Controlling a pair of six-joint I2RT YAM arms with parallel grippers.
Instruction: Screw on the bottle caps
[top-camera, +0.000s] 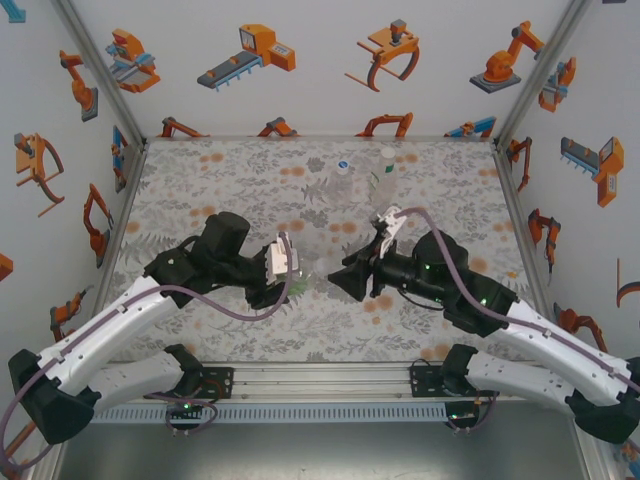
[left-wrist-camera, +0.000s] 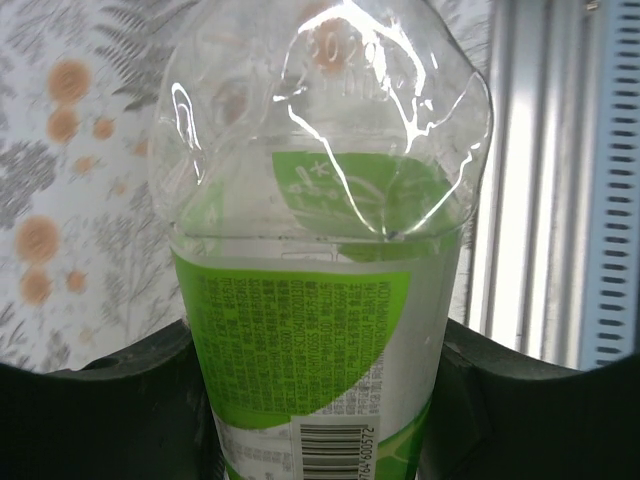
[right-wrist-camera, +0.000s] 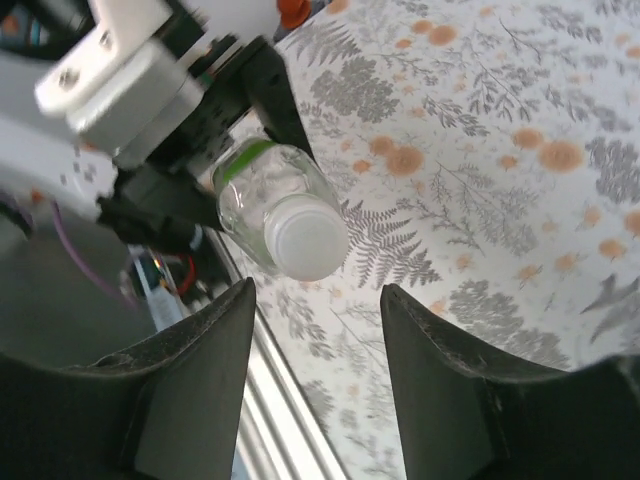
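While the left end effector (left-wrist-camera: 320, 385) clamps the bottle (left-wrist-camera: 310, 300), its cap (right-wrist-camera: 305, 245) points three o'clock at the parted right end effector (right-wrist-camera: 318, 300).

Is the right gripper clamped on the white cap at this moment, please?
No, the right gripper has its fingers open, clear of the white cap, which sits on the bottle beyond them.

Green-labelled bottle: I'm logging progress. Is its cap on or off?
On: a white cap sits over the neck of the green-labelled bottle held by the left gripper. Whether it is screwed tight cannot be told.
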